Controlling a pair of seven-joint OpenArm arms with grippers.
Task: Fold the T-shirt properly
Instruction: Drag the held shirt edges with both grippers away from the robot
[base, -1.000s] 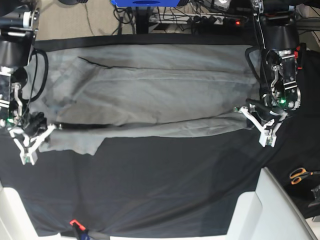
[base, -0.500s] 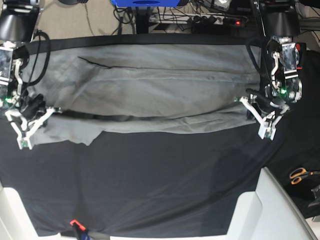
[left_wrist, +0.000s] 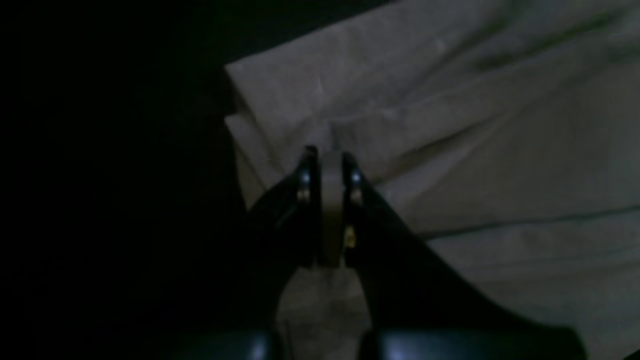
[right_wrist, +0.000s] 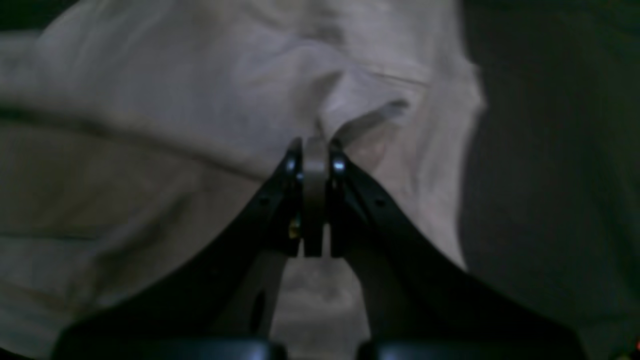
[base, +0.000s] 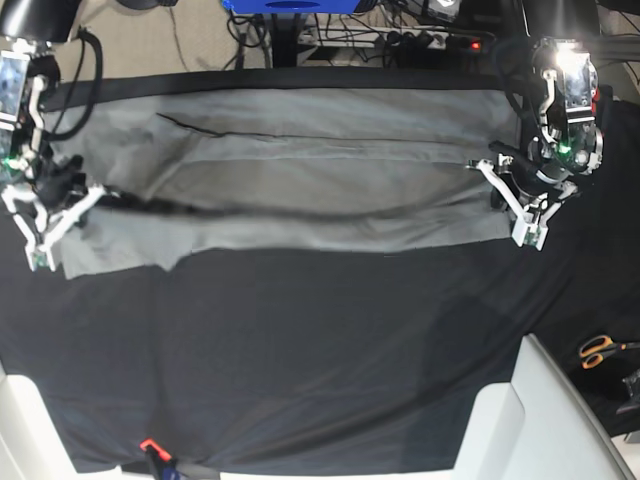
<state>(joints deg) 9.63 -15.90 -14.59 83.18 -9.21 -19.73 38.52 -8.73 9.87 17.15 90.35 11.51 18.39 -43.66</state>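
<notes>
matt grey cotton T-shirt (base: 300, 170), matt black table cloth (base: 300, 350)

T-shirt (base: 300, 170) plain grey (no pattern); table cloth (base: 300, 350) black.
</notes>
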